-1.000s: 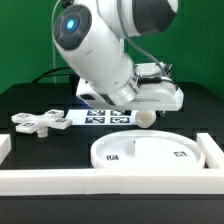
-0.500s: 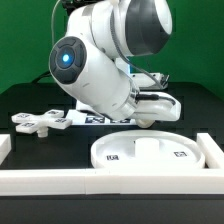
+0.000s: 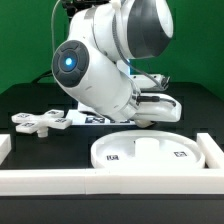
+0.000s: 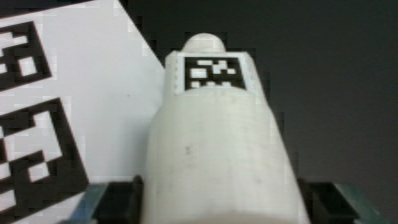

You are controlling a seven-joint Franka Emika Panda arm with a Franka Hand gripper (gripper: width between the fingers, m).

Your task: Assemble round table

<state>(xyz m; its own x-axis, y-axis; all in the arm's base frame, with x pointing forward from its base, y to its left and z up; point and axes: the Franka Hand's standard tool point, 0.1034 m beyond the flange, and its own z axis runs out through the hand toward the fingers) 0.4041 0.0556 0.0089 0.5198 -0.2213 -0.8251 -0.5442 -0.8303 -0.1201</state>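
no legible words or numbers, square tags [image 4: 215,72] (coded patterns, seemingly) on leg [image 4: 214,160], disc [image 3: 150,148], marker board [image 4: 80,60]

A short white plastic cylinder leg [image 4: 217,150] carries a small black-and-white checkered tag. The large round rimmed white plastic disc [image 3: 148,152] and the cross-shaped white plastic base [image 3: 40,121] bear similar tags. The table [image 3: 22,100] is black. The marker board [image 4: 71,100] is white with bold black square patterns. The backdrop [image 3: 20,40] is green.

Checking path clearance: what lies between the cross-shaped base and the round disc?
Between cross-shaped base and disc, only bare table in the exterior view; marker board lies just behind.
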